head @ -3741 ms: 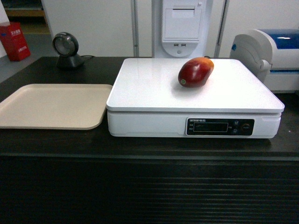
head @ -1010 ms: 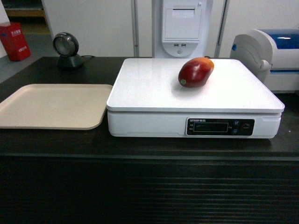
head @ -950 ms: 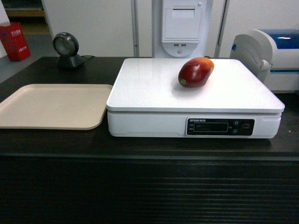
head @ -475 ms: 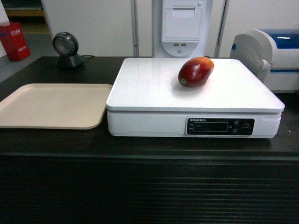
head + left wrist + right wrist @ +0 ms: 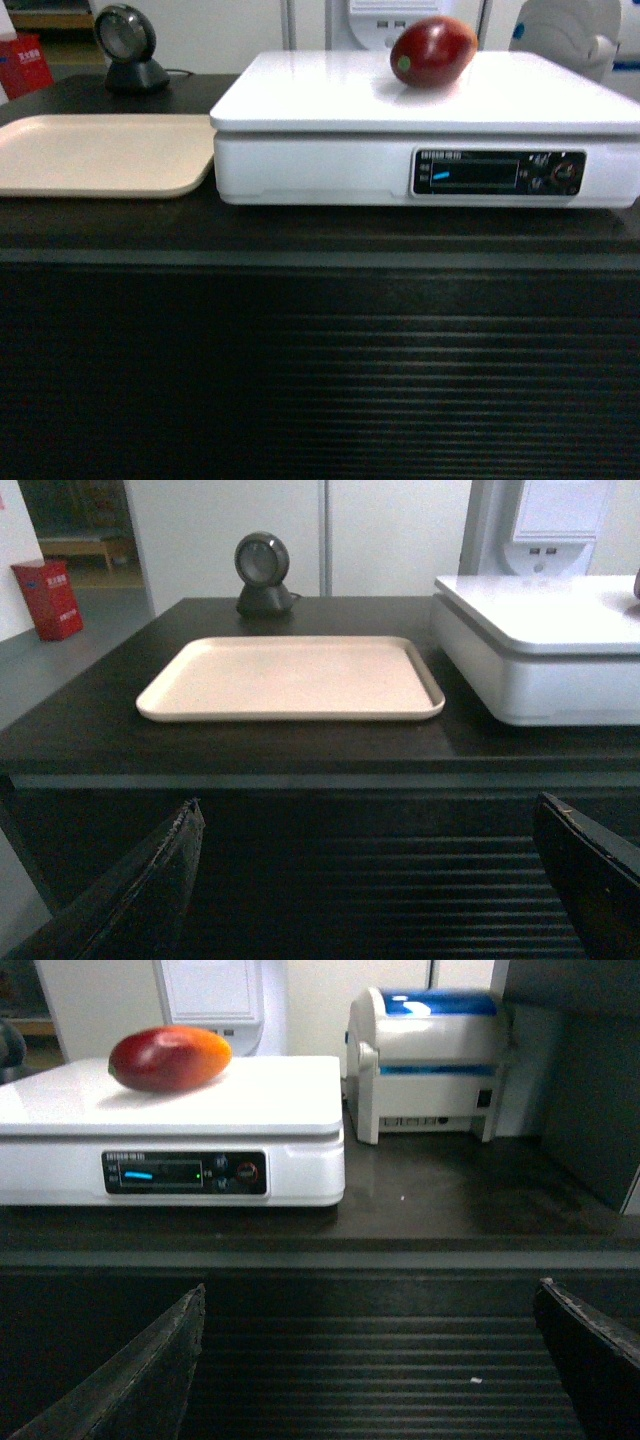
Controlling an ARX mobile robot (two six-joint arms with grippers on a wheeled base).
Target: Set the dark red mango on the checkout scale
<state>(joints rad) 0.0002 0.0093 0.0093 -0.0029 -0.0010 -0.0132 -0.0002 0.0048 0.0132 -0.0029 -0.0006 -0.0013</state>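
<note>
The dark red mango (image 5: 433, 50) lies on its side on the white platform of the scale (image 5: 320, 95), toward the back right; the right wrist view shows the mango (image 5: 170, 1058) and the scale (image 5: 200, 1105) too. The scale stands on the black checkout (image 5: 320, 370) with its ribbed front. Neither gripper shows in the head view. My left gripper (image 5: 370, 800) is open and empty, low in front of the ribbed panel. My right gripper (image 5: 372, 1285) is likewise open and empty, below the counter edge.
A beige tray (image 5: 100, 150) lies left of the scale, with a round black scanner (image 5: 127, 45) behind it. A white and blue printer (image 5: 430, 1060) stands right of the scale. A red box (image 5: 52, 598) sits on the floor at far left.
The head view has dropped lower and closer to the counter front. The mango stays where it was on the scale. A blue mark now glows on the scale's display.
</note>
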